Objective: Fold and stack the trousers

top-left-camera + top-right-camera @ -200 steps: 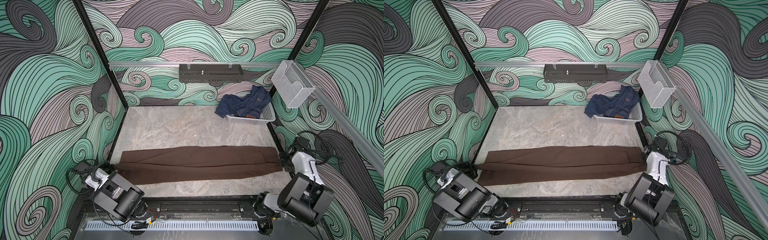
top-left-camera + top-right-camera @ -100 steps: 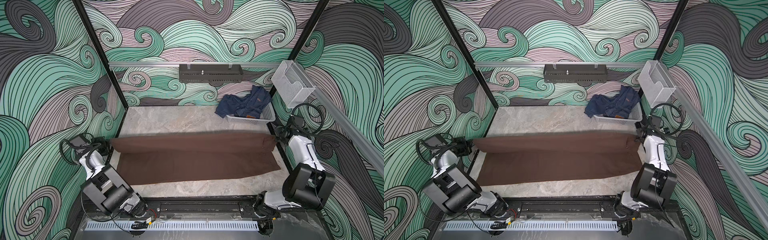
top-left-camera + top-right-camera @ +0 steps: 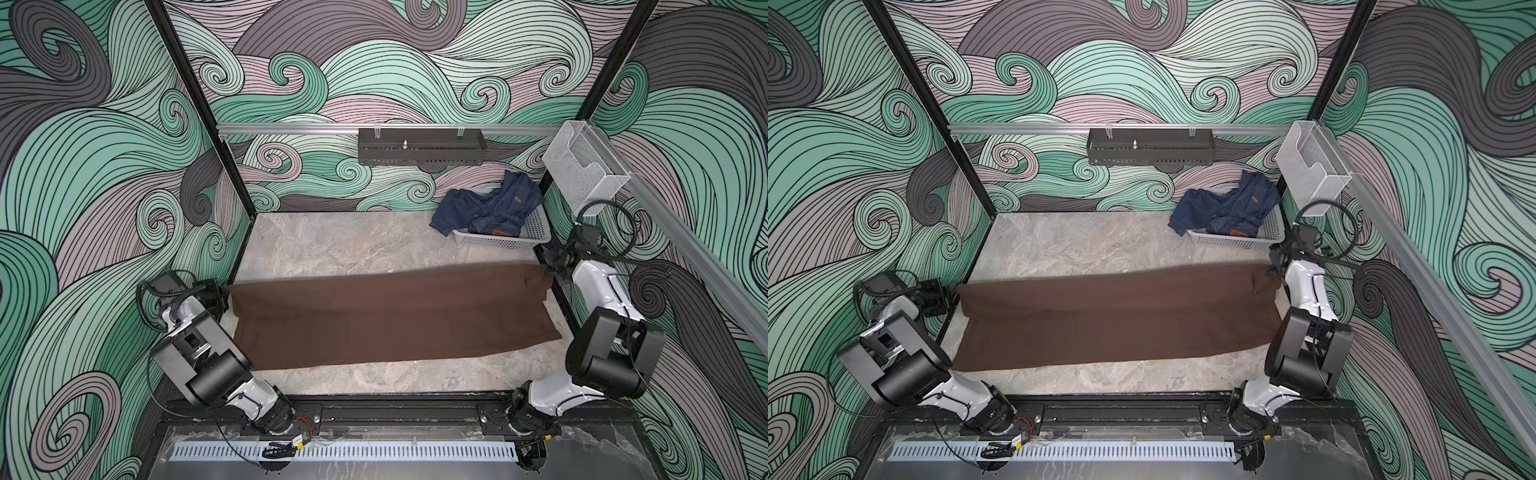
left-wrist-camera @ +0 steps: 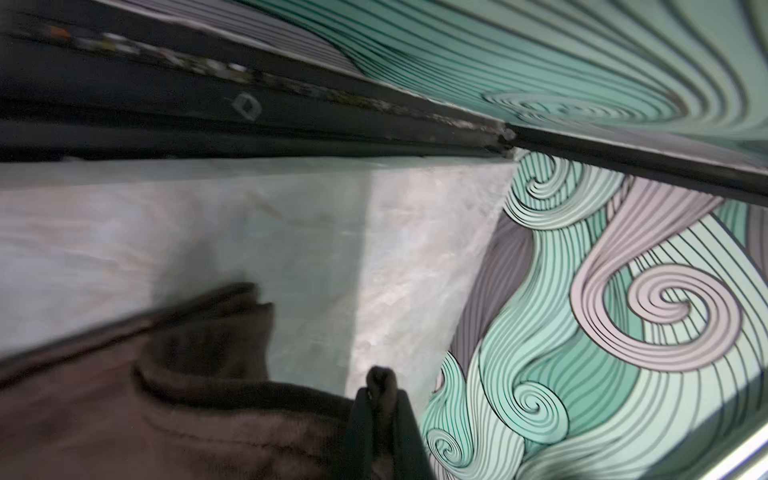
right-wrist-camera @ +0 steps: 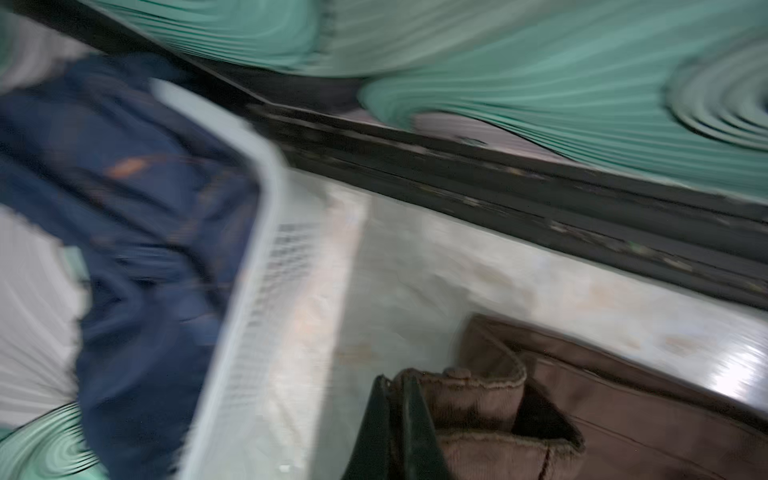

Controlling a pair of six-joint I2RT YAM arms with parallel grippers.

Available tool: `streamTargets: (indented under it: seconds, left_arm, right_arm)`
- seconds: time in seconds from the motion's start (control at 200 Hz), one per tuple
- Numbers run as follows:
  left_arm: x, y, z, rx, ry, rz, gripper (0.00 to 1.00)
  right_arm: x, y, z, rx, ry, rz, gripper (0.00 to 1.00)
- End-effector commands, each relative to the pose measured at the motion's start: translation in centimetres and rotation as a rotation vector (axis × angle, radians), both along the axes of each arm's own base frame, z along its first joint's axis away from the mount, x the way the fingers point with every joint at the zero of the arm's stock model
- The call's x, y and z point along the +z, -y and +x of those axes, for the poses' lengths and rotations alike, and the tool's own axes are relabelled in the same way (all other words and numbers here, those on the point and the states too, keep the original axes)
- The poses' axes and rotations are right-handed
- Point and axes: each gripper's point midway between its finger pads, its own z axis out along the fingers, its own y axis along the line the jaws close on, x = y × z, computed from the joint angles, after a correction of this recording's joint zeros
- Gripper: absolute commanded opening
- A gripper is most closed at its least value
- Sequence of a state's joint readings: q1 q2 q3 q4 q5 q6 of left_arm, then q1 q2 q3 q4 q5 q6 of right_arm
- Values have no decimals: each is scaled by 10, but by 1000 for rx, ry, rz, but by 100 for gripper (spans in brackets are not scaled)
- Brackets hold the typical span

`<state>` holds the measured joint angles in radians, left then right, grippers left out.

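Stretching across the near half of the marble table (image 3: 353, 245), the brown trousers (image 3: 390, 320) are resting on their near edge while the far edge is being held up. The left gripper (image 4: 380, 401) is pinching one end of that edge, jaws pressed on a nub of cloth; the right gripper (image 5: 395, 399) is pinching the other end, near the white basket (image 3: 490, 240).

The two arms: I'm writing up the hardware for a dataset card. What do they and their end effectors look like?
Both the left arm and right arm have black boxy and cylindrical joint housings with glossy white link shells. Black cables loop loosely at each wrist. The left end effector and right end effector have thin, flat, dark fingers. No markings are legible.
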<state>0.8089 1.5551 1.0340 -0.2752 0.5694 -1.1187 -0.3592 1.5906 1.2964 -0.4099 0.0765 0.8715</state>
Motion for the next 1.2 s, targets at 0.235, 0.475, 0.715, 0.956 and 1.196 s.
streamTargets:
  seconds: [0.235, 0.475, 0.715, 0.956, 1.196]
  left_arm:
    - [80, -35, 52, -31, 197, 224, 0]
    - [30, -18, 31, -63, 142, 158, 0]
    - [9, -5, -13, -51, 108, 131, 0]
    - [27, 7, -27, -65, 150, 143, 0]
    - [-10, 20, -78, -8, 40, 119, 0]
  right_arm:
    - [64, 5, 48, 39, 241, -204, 0]
    - [7, 9, 16, 40, 119, -254, 0]
    - [-17, 21, -10, 43, 31, -287, 0]
    - [-19, 25, -15, 51, 11, -306, 0]
    - [-62, 29, -38, 44, -119, -322, 0]
